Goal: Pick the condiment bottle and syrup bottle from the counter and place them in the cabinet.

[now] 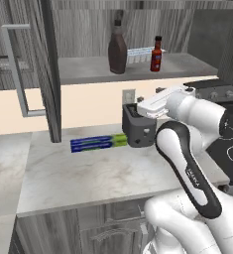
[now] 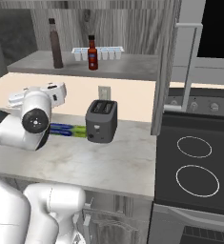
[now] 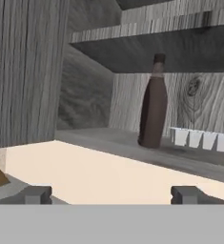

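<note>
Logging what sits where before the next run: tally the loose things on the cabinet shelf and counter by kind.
Bottles: 2, the syrup bottle and the condiment bottle, both on the cabinet shelf
Ice cube trays: 1, white tray on the shelf
Toasters: 1, toaster on the counter
Boxes: 1, blue-green box on the counter
Total: 5

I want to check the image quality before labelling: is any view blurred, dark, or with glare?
Left base view: even light, no glare, syrup bottle and condiment bottle clear on the cabinet shelf. Right base view: equally clear, soft shadow under the toaster. Hand view: softer and coarser, shelf underside dark, tool tips slightly blurred.
</note>
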Available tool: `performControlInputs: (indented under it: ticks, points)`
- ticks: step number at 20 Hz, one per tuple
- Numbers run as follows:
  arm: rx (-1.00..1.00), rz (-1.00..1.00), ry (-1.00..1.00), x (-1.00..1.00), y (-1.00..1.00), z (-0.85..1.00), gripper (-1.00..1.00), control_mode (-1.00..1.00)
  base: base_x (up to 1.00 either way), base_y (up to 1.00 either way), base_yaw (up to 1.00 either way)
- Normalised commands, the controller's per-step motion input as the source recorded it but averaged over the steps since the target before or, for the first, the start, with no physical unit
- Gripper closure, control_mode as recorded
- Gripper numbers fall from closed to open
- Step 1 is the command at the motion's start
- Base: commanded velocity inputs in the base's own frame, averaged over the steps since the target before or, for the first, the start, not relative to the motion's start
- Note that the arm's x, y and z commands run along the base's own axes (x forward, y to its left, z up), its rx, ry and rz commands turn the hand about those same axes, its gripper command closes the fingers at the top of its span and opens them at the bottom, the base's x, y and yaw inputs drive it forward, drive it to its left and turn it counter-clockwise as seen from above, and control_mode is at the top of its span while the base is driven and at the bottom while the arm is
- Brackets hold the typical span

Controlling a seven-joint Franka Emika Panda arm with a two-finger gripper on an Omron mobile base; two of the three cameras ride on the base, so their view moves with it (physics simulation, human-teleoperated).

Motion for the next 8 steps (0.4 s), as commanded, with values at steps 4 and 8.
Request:
performControlInputs:
  ticks: [4,8]
  points:
    - [-0.03,-0.02,0.23,-0.02,-0.03,-0.75,-1.00,-1.00,0.00,0.00,0.00]
    - [-0.03,-0.06,0.29,0.00,0.00,-0.77,-1.00,-1.00,0.00,0.00,0.00]
